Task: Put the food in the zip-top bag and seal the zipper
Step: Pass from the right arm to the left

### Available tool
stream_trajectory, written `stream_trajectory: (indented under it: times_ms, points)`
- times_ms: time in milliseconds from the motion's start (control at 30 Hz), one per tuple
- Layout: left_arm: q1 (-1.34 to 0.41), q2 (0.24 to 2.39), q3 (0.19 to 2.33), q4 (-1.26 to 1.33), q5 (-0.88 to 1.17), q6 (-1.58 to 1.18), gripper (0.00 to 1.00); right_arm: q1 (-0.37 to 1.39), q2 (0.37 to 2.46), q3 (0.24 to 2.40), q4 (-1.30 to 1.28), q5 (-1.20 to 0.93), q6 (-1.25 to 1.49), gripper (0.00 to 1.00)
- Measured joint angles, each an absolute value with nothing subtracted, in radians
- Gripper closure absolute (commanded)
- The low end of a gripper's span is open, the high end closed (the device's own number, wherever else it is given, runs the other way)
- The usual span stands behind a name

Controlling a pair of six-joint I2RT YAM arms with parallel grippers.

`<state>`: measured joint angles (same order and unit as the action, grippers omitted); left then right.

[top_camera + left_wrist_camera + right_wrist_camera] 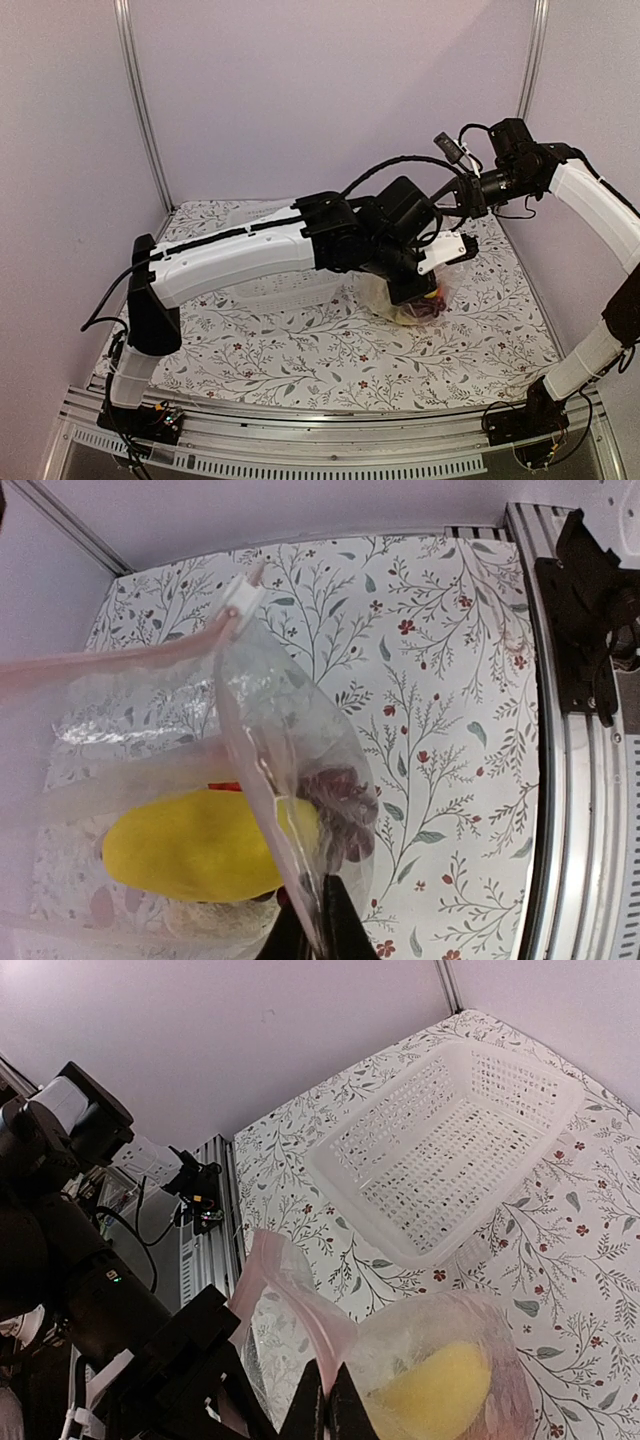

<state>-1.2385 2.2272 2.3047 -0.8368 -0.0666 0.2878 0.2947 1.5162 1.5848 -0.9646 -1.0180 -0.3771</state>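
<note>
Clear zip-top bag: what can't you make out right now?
- Top external: clear zip-top bag mostly hidden by the left arm.
- Left wrist: pinkish zipper strip runs off the left edge; sealing unclear.
- Both wrists: food besides yellow lemon and dark red grapes blurred behind plastic.

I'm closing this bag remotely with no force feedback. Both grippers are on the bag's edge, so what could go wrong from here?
1. The zipper strips look spread apart, so the zip-top bag seems open. Tilting it could let the lemon or grapes roll out.
2. The left gripper and right gripper each pinch only thin film, which a pull could slip free.
3. In the top view both grippers crowd over the bag and might collide.
</note>
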Motion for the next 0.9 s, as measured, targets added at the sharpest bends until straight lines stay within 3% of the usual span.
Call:
stream_trajectory:
  times_ms: [67,200,333,600,900]
  points:
    - [-1.236,2.228,2.315,-0.834,-0.063,0.281,0.99,0.295,1.517,1.584,-0.964,-1.016,-0.377,0.99]
    - [-1.226,2.228,2.321,-0.821,-0.055,0.267,0.99,0.295,1.520,1.585,-0.968,-1.016,-0.379,0.75]
    - [-1.211,2.226,2.321,-0.807,-0.052,0.247,0.99,0.279,1.546,1.649,-1.015,-1.009,-0.403,0.62]
    - [-1.179,2.168,2.233,-0.732,-0.054,0.196,0.99,0.032,1.564,1.719,-1.057,-1.102,-0.485,0.56]
    - [-1.139,2.134,2.184,-0.648,-0.034,0.145,0.99,0.034,1.542,1.511,-1.230,-1.147,-0.739,0.45]
